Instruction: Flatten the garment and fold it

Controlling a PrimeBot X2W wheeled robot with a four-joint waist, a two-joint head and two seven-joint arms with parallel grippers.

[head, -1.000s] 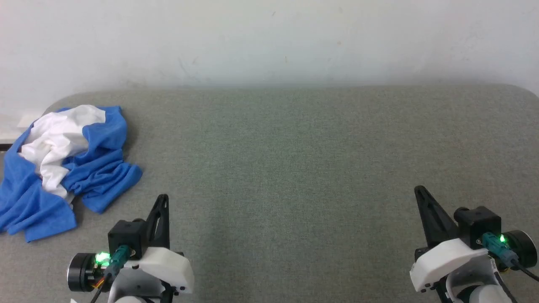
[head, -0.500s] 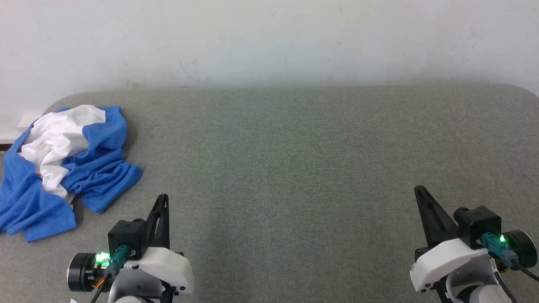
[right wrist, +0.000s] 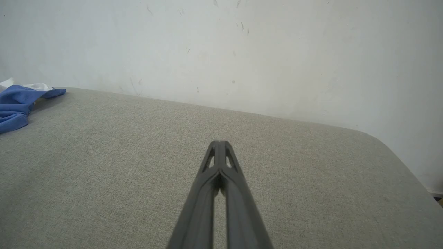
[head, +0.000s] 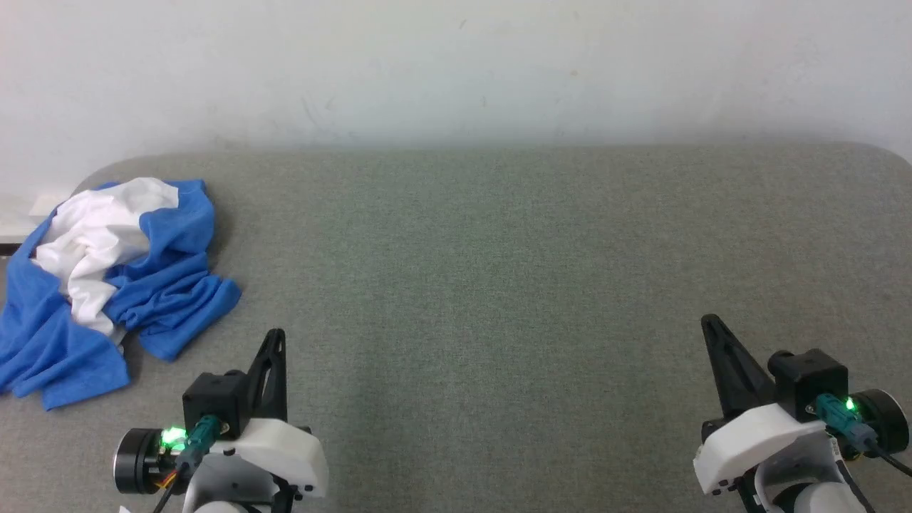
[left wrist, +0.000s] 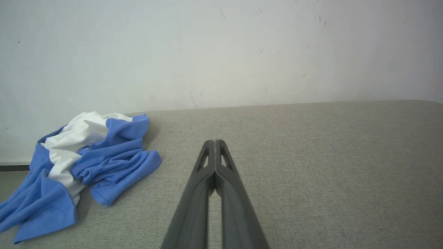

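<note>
The garment (head: 107,285), a white and bright blue shirt, lies crumpled in a heap at the far left edge of the grey table (head: 499,271); its chest logo is hidden in the folds. The left wrist view has the garment (left wrist: 79,166) to the left, and the right wrist view catches a blue edge of the garment (right wrist: 15,105) at far left. My left gripper (head: 276,335) hovers low, right of the heap, shut with its fingertips together and empty (left wrist: 214,142). My right gripper (head: 707,320) stands far from the heap at the lower right, shut and empty (right wrist: 218,142).
A pale wall (head: 456,64) rises directly behind the table. The table's corners are rounded, and the garment hangs partly over the left edge. Wide felt surface stretches between the two grippers.
</note>
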